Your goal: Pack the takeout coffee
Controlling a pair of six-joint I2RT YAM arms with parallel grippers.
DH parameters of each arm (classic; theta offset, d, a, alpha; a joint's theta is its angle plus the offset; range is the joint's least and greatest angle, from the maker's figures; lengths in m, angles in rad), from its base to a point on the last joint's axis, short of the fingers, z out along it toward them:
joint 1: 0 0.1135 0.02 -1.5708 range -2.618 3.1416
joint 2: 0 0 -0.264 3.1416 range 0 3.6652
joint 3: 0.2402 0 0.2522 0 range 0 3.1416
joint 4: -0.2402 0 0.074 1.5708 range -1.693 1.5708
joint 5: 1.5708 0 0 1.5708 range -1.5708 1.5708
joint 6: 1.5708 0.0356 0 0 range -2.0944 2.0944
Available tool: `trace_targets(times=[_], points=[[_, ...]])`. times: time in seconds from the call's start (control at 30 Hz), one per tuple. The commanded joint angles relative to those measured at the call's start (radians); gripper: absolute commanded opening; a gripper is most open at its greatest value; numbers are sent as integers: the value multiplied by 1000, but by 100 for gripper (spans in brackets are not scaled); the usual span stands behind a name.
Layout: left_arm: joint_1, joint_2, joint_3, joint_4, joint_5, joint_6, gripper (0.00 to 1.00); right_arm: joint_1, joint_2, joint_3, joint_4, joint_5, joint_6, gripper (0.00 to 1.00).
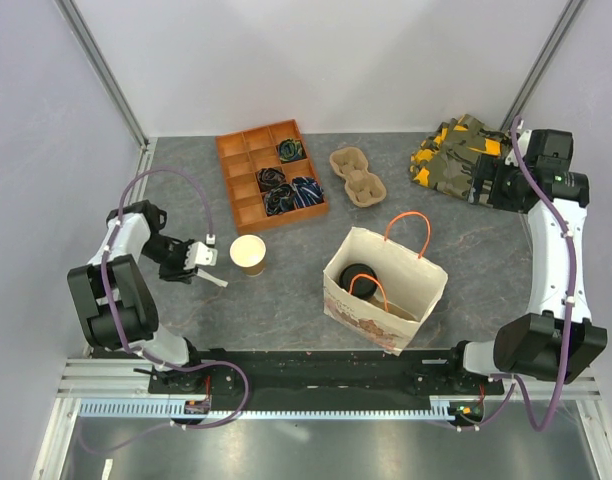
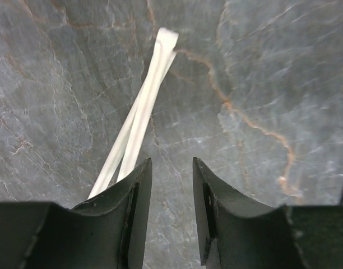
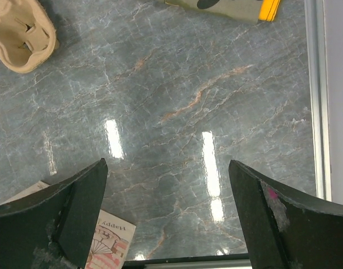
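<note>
Grey marbled tabletop (image 1: 286,310), closed in by plain white walls. The takeout coffee (image 1: 358,272) is seen inside the paper bag (image 1: 386,290), black lid up. Left of the bag, the left end effector (image 2: 171,161) is half-closed on nothing, with a white stick (image 2: 146,95) lying beside it. Far right of the bag, the right end effector (image 3: 168,168) is spread wide and empty. The bag could be tipped if an orange handle (image 1: 411,225) gets snagged.

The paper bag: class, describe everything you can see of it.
The paper bag stands upright and open on the grey marbled table, between the arms. Cream paper, creased, with a reddish print low on its front. Two orange cord handles: one arches up, one droops inside over a black-lidded cup.
</note>
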Motion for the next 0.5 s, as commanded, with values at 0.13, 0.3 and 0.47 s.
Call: trace_targets(times=[0.13,0.3,0.47], points=[[5,2,-62,189,-4,135,41,-14,-42,-26,-16,-29,-4,98],[6,18,-73,225,-3,135,41,-20,-42,-26,-18,-29,-4,98],[6,37,-101,268,-24,142,37,-25,-50,-31,-19,-32,-5,98]])
